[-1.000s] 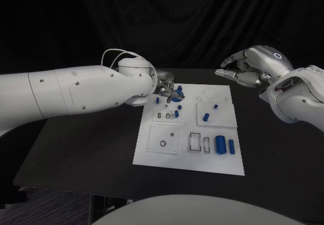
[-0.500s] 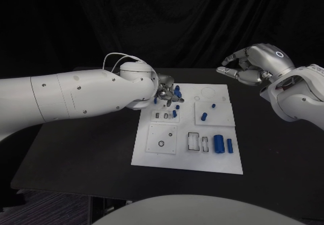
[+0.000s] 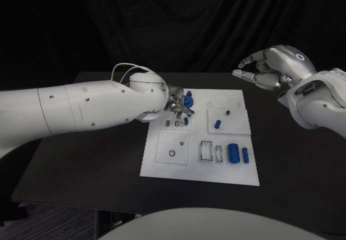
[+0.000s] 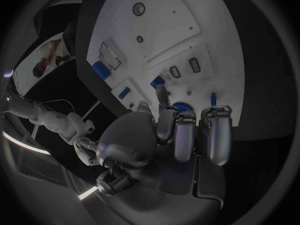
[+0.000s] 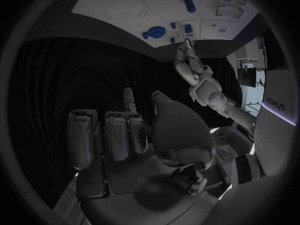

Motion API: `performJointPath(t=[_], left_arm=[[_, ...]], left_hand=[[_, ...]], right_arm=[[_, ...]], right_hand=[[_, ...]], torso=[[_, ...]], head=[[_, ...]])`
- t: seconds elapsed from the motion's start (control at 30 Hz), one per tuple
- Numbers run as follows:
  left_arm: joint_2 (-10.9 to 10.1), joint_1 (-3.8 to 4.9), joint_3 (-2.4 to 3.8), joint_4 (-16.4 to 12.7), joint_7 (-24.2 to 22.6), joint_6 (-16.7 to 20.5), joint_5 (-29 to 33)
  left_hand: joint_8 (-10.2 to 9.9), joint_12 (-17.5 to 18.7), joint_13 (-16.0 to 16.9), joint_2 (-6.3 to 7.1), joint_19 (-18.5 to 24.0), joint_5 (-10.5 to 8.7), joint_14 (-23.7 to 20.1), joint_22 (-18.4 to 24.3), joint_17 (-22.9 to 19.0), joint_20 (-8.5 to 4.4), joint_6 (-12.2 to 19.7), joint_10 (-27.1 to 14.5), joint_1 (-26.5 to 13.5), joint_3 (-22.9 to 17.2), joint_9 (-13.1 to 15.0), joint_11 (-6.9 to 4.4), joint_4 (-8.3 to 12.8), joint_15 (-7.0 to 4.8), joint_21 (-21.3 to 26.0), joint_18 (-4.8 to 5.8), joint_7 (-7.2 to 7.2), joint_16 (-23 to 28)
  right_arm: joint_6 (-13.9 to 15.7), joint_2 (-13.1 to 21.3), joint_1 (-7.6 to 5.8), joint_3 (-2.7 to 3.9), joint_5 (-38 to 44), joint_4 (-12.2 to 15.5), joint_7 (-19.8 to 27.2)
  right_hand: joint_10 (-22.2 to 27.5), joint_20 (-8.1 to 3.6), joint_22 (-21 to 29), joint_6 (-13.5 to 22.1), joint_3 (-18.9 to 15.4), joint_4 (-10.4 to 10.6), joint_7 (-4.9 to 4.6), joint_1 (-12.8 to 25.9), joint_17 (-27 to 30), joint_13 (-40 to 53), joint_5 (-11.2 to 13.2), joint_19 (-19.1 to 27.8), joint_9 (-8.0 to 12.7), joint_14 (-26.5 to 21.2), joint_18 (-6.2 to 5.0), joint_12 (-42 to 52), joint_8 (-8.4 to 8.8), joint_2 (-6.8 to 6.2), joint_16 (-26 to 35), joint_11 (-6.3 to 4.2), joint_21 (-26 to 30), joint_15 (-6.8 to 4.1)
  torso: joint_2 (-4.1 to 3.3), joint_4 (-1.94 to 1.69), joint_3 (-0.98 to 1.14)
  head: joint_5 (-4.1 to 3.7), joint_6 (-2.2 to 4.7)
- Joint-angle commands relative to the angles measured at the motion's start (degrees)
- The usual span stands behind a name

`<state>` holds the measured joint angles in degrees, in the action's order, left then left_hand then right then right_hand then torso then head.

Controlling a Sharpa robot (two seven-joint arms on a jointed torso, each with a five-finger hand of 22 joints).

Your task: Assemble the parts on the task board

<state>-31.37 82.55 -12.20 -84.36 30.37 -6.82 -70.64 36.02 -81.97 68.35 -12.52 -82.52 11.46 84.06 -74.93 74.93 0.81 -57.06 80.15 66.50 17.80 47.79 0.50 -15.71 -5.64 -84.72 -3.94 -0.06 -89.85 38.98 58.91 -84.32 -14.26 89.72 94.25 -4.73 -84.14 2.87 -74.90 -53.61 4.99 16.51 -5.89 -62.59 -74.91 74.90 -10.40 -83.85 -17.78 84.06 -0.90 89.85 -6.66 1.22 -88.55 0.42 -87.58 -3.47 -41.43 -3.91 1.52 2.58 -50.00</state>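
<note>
The white board (image 3: pixel 202 145) lies in the middle of the black counter (image 3: pixel 86 160). The left robot hand (image 3: pixel 176 104) sits low over the board's far left corner, its fingers (image 4: pixel 177 130) curled beside a round blue part (image 3: pixel 188 99); whether it grips anything cannot be told. The right robot hand (image 3: pixel 268 70) hangs above the counter beyond the board's far right corner, fingers curled in and holding nothing. A large blue cylinder (image 3: pixel 233 153) and a slimmer blue one (image 3: pixel 245 155) lie side by side near the board's right edge, with small blue pegs (image 3: pixel 219 123) farther back.
</note>
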Motion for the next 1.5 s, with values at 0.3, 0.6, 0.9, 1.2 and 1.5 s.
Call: performJointPath(t=[0.3, 0.6, 0.9, 1.2, 1.5], left_arm=[[0.67, -1.17, 0.04, 0.61, -0.66, 0.07, -0.15], [0.94, -1.66, 0.04, 1.27, -1.49, 0.43, -0.15], [1.25, -2.0, 0.04, 1.74, -1.88, 0.21, -0.15], [1.81, -2.23, 0.04, 2.42, -2.25, -0.49, -0.15], [2.28, -2.42, 0.04, 2.99, -2.42, -1.0, -0.15]], left_hand=[[-0.77, -8.03, 21.65, 0.14, 0.14, 0.45, 5.94, -4.27, 15.07, -0.42, 0.47, 9.85, 0.6, -1.35, 0.89, -4.3, 0.34, -0.52, 0.53, 1.09, -0.05, -0.15], [-2.54, -8.03, 21.65, 0.12, 0.15, 0.71, 5.94, -4.26, 15.07, -0.4, 1.08, 9.85, 0.87, -1.98, 0.8, -4.12, 0.47, -0.43, 0.64, 1.09, 0.24, -0.15], [-2.67, -8.03, 21.65, 0.08, 0.26, 0.75, 5.94, -4.1, 15.07, -0.39, 0.96, 9.85, 0.93, -2.09, 0.82, -4.1, 0.5, -0.4, 0.74, 1.05, 0.24, -0.15], [-3.1, -8.03, 21.65, 0.07, 0.34, 0.88, 5.94, -4.01, 15.07, -0.35, 0.79, 9.85, 1.17, -2.4, 0.87, -4.07, 0.66, -0.36, 0.83, 1.03, 0.26, -0.15], [-3.66, -8.03, 21.65, 0.05, 0.31, 1.26, 5.94, -4.06, 15.07, -0.31, 0.64, 9.85, 1.51, -2.84, 0.96, -4.04, 0.91, -0.32, 0.86, 1.03, 0.3, -0.15]], right_arm=[[1.58, 0.0, 0.11, 0.04, 0.13, 0.01, 0.31], [1.59, 0.04, 0.11, 0.04, 0.13, 0.07, 0.13], [1.16, -0.05, 0.12, 0.04, 0.13, -0.17, -0.11], [0.9, -0.11, 0.13, 0.04, 0.13, -0.33, -0.14], [0.73, -0.25, 0.13, 0.04, 0.13, -0.36, -0.09]], right_hand=[[-5.86, 0.39, -14.15, -0.31, 0.0, -0.25, 0.06, -0.94, -11.71, 15.1, -0.52, -4.92, 0.12, 5.26, 0.18, 0.15, 0.4, -0.08, -0.08, 0.38, -0.04, 0.49], [-5.86, 0.39, -14.16, -0.31, 0.01, -0.26, 0.06, -0.98, -11.69, 15.1, -0.56, -4.93, 0.12, 5.25, 0.19, 0.15, 0.41, -0.08, -0.07, 0.38, -0.06, 0.5], [-5.86, 0.4, -14.15, -0.31, 0.01, -0.26, 0.06, -1.04, -11.64, 15.1, -0.63, -4.92, 0.13, 5.24, 0.18, 0.15, 0.43, -0.09, -0.05, 0.4, -0.04, 0.51], [-5.86, 0.41, -14.1, -0.31, 0.02, -0.26, 0.04, -1.11, -11.55, 15.1, -0.7, -4.86, 0.15, 5.22, 0.15, 0.15, 0.46, -0.09, -0.02, 0.4, 0.08, 0.52], [-5.86, 0.41, -14.1, -0.31, 0.02, -0.26, 0.04, -1.11, -11.55, 15.1, -0.7, -4.86, 0.15, 5.22, 0.15, 0.15, 0.46, -0.09, -0.02, 0.4, 0.08, 0.52]], torso=[[-0.01, 0.03, 0.02], [-0.05, 0.02, 0.07], [-0.08, -0.01, 0.11], [-0.08, 0.02, 0.1], [0.0, 0.01, 0.14]], head=[[-0.11, 0.0], [-0.62, 0.0], [-0.68, 0.0], [-0.97, 0.0], [-1.0, 0.0]])
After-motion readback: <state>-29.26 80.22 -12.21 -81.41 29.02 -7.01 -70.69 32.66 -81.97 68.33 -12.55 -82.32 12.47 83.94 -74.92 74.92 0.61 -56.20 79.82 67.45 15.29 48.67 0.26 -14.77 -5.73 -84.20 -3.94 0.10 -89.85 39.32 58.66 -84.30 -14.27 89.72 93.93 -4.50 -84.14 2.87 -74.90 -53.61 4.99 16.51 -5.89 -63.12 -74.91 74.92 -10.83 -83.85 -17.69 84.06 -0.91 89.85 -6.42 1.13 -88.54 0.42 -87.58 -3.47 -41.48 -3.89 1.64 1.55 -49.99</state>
